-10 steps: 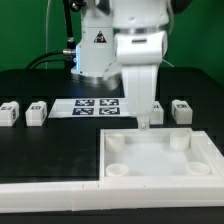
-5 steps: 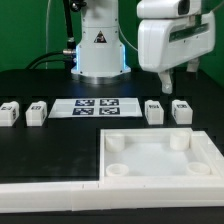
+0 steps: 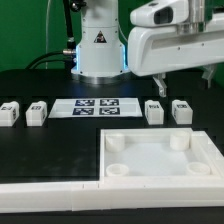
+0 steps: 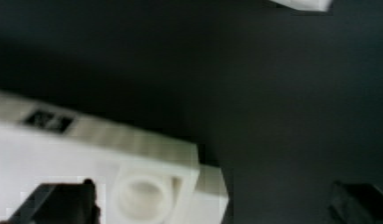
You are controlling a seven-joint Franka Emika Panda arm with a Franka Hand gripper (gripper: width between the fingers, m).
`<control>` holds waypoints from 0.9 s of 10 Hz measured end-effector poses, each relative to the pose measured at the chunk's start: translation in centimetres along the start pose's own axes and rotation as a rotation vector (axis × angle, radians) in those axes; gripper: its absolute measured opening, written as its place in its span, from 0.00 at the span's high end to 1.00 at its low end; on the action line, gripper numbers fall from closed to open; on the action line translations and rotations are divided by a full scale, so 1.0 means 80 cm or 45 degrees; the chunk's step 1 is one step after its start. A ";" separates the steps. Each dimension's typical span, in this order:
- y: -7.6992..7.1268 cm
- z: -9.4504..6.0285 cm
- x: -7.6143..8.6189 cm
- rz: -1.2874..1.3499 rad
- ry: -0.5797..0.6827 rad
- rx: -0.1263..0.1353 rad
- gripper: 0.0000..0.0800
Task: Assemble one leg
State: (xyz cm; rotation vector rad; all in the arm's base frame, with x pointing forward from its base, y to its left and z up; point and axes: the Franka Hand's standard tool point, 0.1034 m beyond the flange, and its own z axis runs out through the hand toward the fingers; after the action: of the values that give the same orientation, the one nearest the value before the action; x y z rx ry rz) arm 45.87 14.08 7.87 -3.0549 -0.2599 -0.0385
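Four small white legs with tags stand in a row on the black table in the exterior view: two on the left (image 3: 9, 112) (image 3: 37, 111) and two on the right (image 3: 154, 110) (image 3: 181, 110). My gripper (image 3: 184, 82) hangs above and just behind the right pair, touching neither. Its fingers are spread wide apart with nothing between them. In the wrist view the gripper (image 4: 214, 205) is open over dark table, with a corner socket of the white panel (image 4: 143, 195) beside one finger. A white piece (image 4: 303, 4), probably a leg, shows at the frame edge.
The large white square panel (image 3: 160, 160) with round corner sockets lies at the front right. The marker board (image 3: 97, 107) lies flat between the leg pairs. A white rail (image 3: 50, 192) runs along the front left. The robot base (image 3: 98, 45) stands behind.
My gripper has risen from the panel's far edge, moved towards the exterior view's right and turned. It now hangs above the right pair of legs. The legs and panel have not moved.
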 end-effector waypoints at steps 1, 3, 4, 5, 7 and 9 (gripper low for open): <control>0.000 0.002 0.000 0.140 -0.008 0.024 0.19; -0.007 0.002 0.004 0.366 -0.010 0.041 0.19; -0.007 0.003 0.002 0.355 -0.022 0.040 0.19; -0.007 0.003 0.002 0.355 -0.021 0.041 0.19; -0.008 0.007 -0.011 0.379 -0.150 0.035 0.19; -0.030 0.020 -0.015 0.432 -0.431 0.056 0.19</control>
State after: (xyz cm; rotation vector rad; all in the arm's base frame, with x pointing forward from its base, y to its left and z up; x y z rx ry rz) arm 44.28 16.36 6.43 -2.9987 0.2397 0.4972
